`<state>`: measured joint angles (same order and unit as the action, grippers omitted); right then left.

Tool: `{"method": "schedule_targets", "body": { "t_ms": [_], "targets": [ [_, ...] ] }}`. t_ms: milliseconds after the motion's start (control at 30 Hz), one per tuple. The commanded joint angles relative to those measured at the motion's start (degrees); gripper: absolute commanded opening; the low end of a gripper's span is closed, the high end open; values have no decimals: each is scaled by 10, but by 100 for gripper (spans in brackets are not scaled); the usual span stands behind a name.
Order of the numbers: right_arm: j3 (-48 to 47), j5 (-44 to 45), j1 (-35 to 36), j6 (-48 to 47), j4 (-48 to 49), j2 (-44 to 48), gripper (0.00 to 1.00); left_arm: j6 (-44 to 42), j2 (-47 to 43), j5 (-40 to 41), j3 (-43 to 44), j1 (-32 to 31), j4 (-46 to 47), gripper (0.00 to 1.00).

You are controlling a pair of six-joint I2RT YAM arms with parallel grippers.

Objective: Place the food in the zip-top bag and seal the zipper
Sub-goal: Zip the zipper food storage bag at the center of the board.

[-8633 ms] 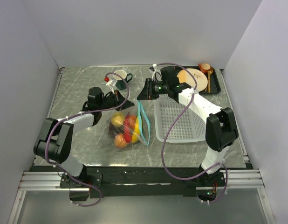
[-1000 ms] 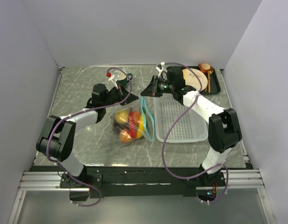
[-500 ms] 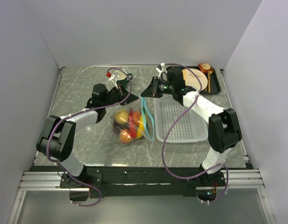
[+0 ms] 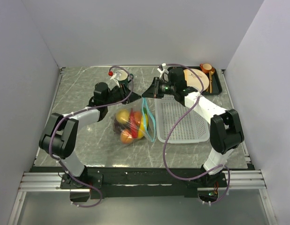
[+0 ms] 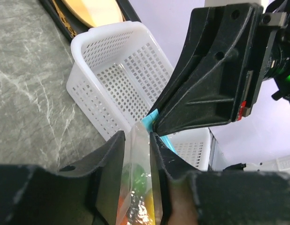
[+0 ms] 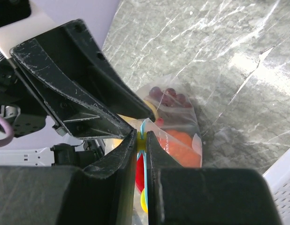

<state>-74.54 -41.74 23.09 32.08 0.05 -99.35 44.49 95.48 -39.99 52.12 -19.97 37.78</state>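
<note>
The zip-top bag [image 4: 131, 123] lies mid-table with the food inside: yellow, orange, red and purple pieces show through it. The teal zipper [image 4: 149, 123] runs along its right edge. My left gripper [image 4: 129, 97] is at the bag's far corner; in the left wrist view [image 5: 136, 140] the clear film [image 5: 138, 187] sits between its nearly closed fingers. My right gripper [image 4: 146, 95] meets it there. In the right wrist view it [image 6: 141, 137] is shut on the zipper's [image 6: 143, 123] end, with a small yellow piece between the pads. Grapes [image 6: 166, 93] and an orange [image 6: 182, 140] show inside.
A white mesh basket [image 4: 182, 119] stands right of the bag, close to the zipper; it also shows in the left wrist view [image 5: 121, 70]. A black tray with a cream plate [image 4: 196, 77] sits at the far right. A dark green cup [image 4: 120, 76] stands behind the left gripper.
Since 8.6 s ago the bag has shifted right and away, and both grippers have closed in on its far corner. Over the last second the left gripper edged slightly farther; the bag hardly moved.
</note>
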Motion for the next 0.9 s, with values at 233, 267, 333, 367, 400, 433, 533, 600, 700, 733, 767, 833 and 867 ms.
{"method": "schedule_targets", "body": {
  "t_ms": [233, 267, 333, 367, 400, 433, 533, 600, 700, 733, 767, 833, 867],
  "targets": [
    [1, -14, 2, -10, 21, 38, 0, 35, 52, -75, 20, -2, 111, 22],
    [-2, -14, 2, -11, 19, 36, 0, 44, 52, -78, 15, -2, 121, 19],
    [-5, -16, 1, -12, 14, 34, 0, 57, 53, -80, 4, -2, 158, 4],
    [-3, -15, 1, -12, 14, 34, 0, 67, 54, -79, 3, -2, 163, 1],
    [-3, -13, 1, -13, 12, 35, 0, 69, 54, -77, 1, -2, 169, 1],
    [-2, -10, 1, -17, 10, 34, 0, 72, 53, -73, -1, -2, 173, 1],
    [1, 2, 1, -29, -14, 35, 0, 68, 42, -46, 4, -1, 153, 1],
    [14, 11, 3, -33, -19, 39, 0, 62, 36, -38, 11, 0, 134, 1],
    [31, 31, 11, -41, -30, 49, 0, 57, 30, -16, 21, 1, 108, 1],
    [33, 38, 16, -47, -35, 53, 0, 58, 28, -6, 21, 3, 107, 1],
    [40, 41, 20, -49, -38, 55, 0, 60, 26, -3, 21, 4, 106, 1],
    [48, 48, 25, -49, -37, 58, 0, 65, 22, 3, 16, 5, 112, 1],
    [55, 49, 28, -48, -37, 58, 0, 68, 21, 10, 15, 6, 112, 1]
  ]
}}
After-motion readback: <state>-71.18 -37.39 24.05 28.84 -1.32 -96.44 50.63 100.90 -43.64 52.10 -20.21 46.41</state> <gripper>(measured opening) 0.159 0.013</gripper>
